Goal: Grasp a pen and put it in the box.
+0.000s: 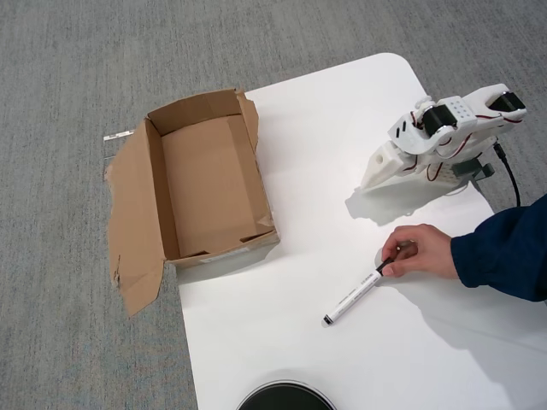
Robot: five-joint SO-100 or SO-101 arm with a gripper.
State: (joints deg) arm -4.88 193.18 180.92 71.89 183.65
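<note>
In the overhead view the white robot arm (444,137) sits folded at the right rear of the white desk (342,128). Its tool (376,175) points down and to the left, its tip close to the desk surface, touching and holding nothing. From this angle I cannot tell how far its fingers stand apart.

The pen (357,295) lies flat on the desk in front of the arm, slanted, its small black end tip toward the lower left and its black cap toward the upper right. A person's hand (423,250), coming in from the right edge in a dark blue sleeve (504,248), pinches the capped end with its fingertips. The pen is well apart from the tool.

The box (209,184) stands at the desk's left edge, open side up, with nothing inside. One ragged flap (132,222) is spread out to the left over the grey carpet (68,85). A dark round object (285,397) shows partly at the bottom edge.
</note>
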